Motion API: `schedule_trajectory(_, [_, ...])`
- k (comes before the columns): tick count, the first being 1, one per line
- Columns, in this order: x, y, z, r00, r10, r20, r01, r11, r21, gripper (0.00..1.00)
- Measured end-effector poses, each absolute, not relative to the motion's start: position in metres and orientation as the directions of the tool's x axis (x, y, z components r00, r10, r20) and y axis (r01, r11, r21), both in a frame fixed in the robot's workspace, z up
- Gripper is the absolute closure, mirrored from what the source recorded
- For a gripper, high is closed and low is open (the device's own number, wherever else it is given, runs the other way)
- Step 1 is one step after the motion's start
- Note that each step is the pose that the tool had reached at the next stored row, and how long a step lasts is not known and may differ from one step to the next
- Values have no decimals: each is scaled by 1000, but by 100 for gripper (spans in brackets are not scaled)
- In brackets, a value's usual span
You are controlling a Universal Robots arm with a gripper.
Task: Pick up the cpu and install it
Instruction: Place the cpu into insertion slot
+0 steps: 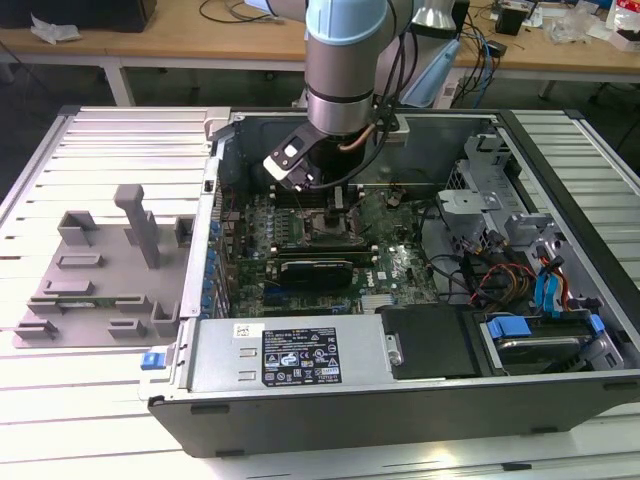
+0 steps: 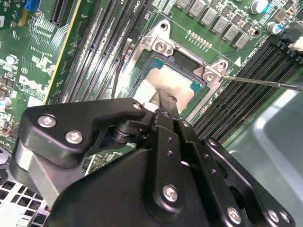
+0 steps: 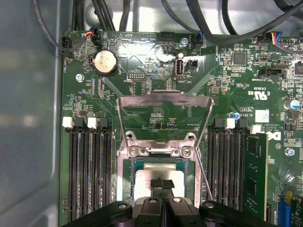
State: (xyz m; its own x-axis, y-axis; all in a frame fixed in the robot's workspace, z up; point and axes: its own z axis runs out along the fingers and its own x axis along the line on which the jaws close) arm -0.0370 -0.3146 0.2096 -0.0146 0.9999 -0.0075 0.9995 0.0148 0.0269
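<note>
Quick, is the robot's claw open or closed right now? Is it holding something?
Gripper: shut, fingertips together, gripping nothing, right over the cpu lying in its socket.

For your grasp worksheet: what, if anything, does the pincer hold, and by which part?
Nothing: the pincer is shut, its tips at the top of the cpu, which lies in its socket.

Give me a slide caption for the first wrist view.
Shut black gripper above the square silver-topped cpu lying in the green motherboard socket, metal retention frame raised.
</note>
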Motion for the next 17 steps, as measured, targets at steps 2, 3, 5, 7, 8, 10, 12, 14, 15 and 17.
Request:
schedule_trajectory(2, [-38, -315, 209, -15, 1000, 13, 1000, 14, 27, 89])
schedule_trajectory(3, [-38, -315, 208, -13, 1000, 20, 1000, 12, 27, 89])
schedule_trajectory(5, [-38, -315, 208, -7, 1000, 20, 1000, 6, 27, 89])
schedule_trajectory(7, [-39, -315, 208, 1, 1000, 18, 1000, -2, 27, 89])
schedule_trajectory(8, [-39, -315, 207, 2, 1000, 18, 1000, -3, 27, 89])
schedule_trajectory(10, [-39, -315, 206, 2, 1000, 18, 1000, -3, 27, 89])
schedule_trajectory(12, [-39, -315, 205, 2, 1000, 17, 1000, -3, 27, 89])
schedule_trajectory(14, [-39, -315, 205, 2, 1000, 17, 1000, -3, 27, 89])
schedule_trajectory(15, [-39, -315, 205, 2, 1000, 18, 1000, -3, 27, 89])
schedule_trajectory(17, [-39, -315, 204, 2, 1000, 17, 1000, -3, 27, 89])
